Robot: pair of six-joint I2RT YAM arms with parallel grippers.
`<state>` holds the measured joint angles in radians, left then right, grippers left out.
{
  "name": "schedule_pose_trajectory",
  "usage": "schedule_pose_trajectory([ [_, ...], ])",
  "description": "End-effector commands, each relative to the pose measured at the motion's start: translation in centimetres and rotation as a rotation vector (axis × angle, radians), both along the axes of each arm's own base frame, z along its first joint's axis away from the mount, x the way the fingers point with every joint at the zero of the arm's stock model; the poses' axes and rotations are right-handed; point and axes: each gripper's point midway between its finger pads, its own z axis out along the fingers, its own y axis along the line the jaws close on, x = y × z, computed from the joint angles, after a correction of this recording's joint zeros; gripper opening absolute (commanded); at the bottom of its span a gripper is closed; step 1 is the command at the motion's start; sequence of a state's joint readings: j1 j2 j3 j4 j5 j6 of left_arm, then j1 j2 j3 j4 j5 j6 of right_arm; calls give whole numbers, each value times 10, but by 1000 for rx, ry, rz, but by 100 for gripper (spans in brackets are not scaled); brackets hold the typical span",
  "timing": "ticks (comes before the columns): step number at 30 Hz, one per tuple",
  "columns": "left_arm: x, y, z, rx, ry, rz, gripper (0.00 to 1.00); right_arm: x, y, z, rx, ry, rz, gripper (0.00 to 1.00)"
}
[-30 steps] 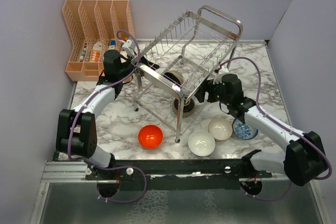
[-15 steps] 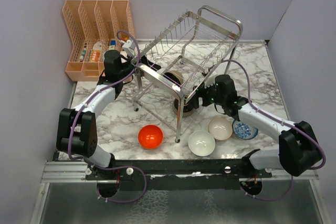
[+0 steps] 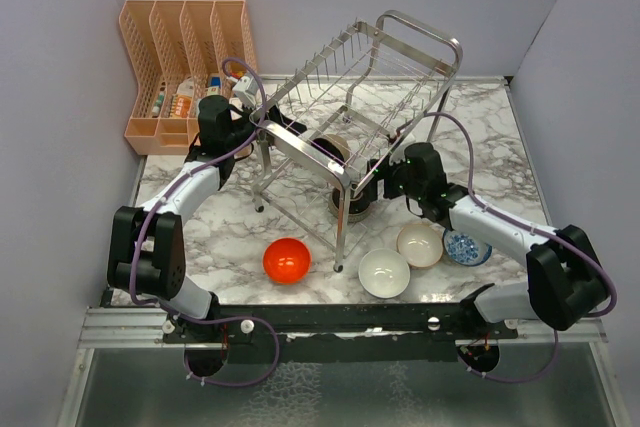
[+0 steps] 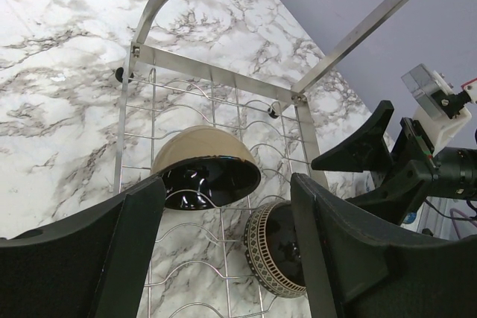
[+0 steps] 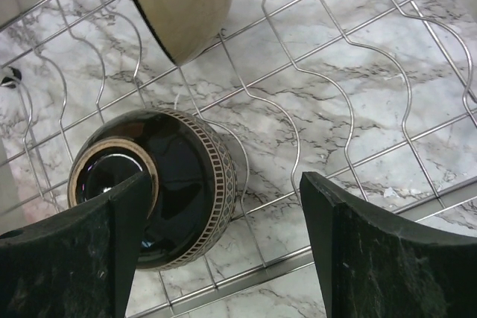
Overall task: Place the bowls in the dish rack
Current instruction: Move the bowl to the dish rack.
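Two bowls sit at the dish rack's (image 3: pixel 305 154) lower tier: a tan bowl (image 4: pixel 203 156) with a black inside, tilted on the wires, and just beside it a black bowl (image 5: pixel 160 184) with a patterned band, crossed by the wires. On the marble table (image 3: pixel 500 137) in front lie the red bowl (image 3: pixel 286 260), white bowl (image 3: pixel 384 273), beige-pink bowl (image 3: pixel 420 244) and blue-patterned bowl (image 3: pixel 466 247). The left gripper (image 4: pixel 228 184) and the right gripper (image 5: pixel 223 180) both stand spread wide, empty, aimed into the rack from opposite sides.
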<state>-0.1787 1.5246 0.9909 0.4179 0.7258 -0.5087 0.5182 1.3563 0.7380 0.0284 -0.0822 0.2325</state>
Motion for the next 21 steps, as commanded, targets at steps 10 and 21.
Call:
schedule_pose_trajectory([
  [10, 3, 3, -6, 22, 0, 23, 71, 31, -44, -26, -148, 12, -313, 79],
  [21, 5, 3, -11, 28, 10, 25, 72, 31, -54, -55, -220, 77, -362, 79],
])
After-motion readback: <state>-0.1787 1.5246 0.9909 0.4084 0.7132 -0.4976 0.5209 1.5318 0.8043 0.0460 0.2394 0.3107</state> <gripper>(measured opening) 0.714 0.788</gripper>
